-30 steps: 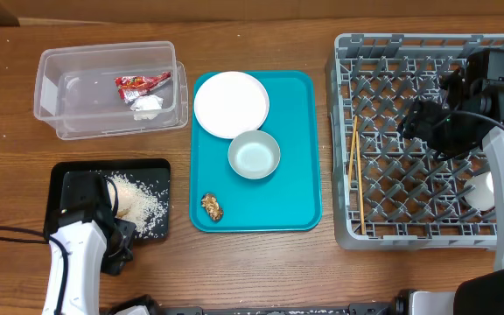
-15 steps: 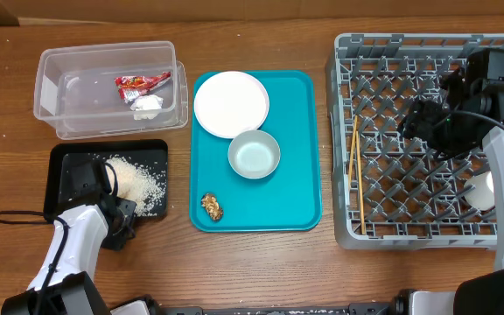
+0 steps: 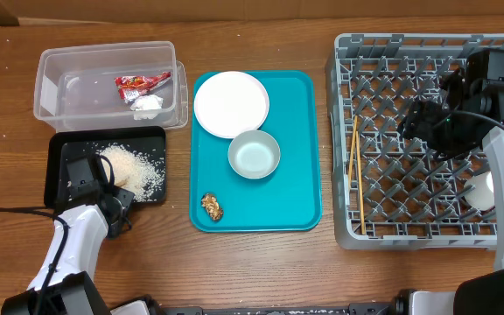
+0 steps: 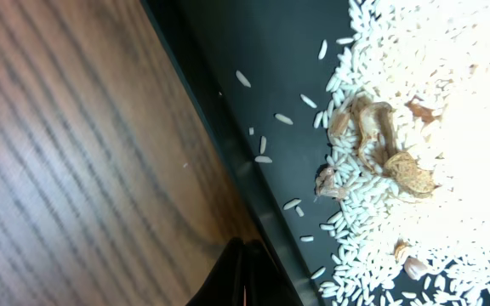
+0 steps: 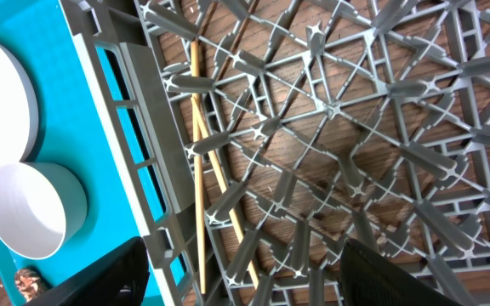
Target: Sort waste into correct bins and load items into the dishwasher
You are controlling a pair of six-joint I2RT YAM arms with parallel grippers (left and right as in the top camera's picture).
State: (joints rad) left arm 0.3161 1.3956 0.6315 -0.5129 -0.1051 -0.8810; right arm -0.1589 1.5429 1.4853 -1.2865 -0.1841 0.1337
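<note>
Looking down, we see the black tray (image 3: 68, 140) of rice (image 3: 134, 171) lying lengthwise left to right, just beside the clear tub (image 3: 77, 87), with bare wood nearward. The left gripper (image 4: 243, 270) is pinched closed at the tray's rim. The right gripper (image 5: 241, 255) gapes empty over the rack (image 3: 339, 105).

Rice (image 3: 134, 169) heaped in black tray (image 3: 64, 144); wrapper (image 3: 140, 83), tissue (image 3: 148, 105) in clear tub (image 3: 51, 87); chopsticks (image 3: 353, 157) flat in grey rack (image 3: 392, 52).

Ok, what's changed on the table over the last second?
The left fingers, shut on the near rim of the black tray, have slid it and its rice away from the robot, up close to the clear tub. Nothing taken or let go. The open right fingers, teal tray, plate, bowl, rack and chopsticks stayed put.
</note>
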